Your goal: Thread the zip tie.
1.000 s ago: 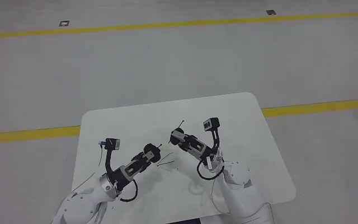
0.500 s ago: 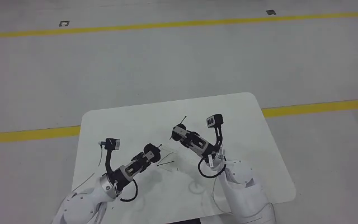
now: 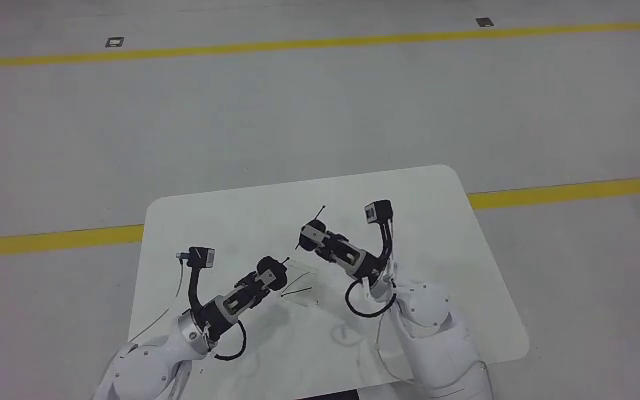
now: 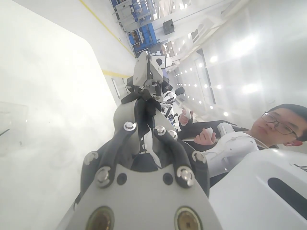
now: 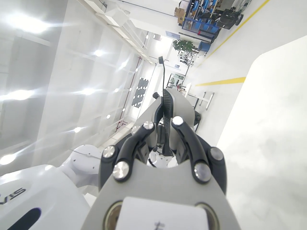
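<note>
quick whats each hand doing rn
left hand: closed, contents cannot be told
right hand: closed on the zip tie

Partly cut-off letters, like "VIS", on the white arm housing; a white label [image 5: 163, 213] carries only cut-off, unreadable print.

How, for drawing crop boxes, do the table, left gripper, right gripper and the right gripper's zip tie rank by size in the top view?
1. table
2. left gripper and right gripper: they look alike, so unranked
3. zip tie, a thin sliver
</note>
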Robot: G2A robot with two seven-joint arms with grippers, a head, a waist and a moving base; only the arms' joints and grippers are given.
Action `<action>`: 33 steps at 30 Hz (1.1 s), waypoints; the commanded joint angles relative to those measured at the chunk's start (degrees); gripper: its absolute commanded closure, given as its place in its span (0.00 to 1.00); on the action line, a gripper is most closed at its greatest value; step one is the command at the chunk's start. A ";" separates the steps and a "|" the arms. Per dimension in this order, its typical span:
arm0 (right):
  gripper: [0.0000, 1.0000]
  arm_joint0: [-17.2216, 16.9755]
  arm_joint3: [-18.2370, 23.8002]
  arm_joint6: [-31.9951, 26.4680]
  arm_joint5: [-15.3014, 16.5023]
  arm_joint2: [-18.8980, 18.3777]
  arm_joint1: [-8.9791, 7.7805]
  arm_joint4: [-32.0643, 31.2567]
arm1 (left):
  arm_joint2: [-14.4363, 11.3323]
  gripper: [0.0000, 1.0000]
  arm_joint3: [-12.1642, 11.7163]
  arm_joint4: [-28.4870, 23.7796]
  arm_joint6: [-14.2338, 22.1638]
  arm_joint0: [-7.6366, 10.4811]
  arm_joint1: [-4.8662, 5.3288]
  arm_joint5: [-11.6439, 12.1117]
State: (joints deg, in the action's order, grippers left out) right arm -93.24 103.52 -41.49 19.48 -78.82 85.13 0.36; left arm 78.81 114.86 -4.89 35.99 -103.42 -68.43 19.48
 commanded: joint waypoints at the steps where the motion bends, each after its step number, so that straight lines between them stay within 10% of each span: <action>1: 1.00 -0.08 0.39 0.37 0.00 0.29 -0.11 -1.26 | 0.00 1.00 0.00 0.00 0.00 0.00 0.00 0.00; 33: 1.00 -7.59 8.07 15.04 0.00 4.31 -2.21 -10.43 | 0.00 1.00 0.00 0.00 0.00 0.00 0.00 0.00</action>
State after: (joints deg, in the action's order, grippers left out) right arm -100.51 111.31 -26.93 19.48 -74.47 83.07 -9.63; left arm 78.81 114.86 -4.89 35.99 -103.42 -68.43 19.48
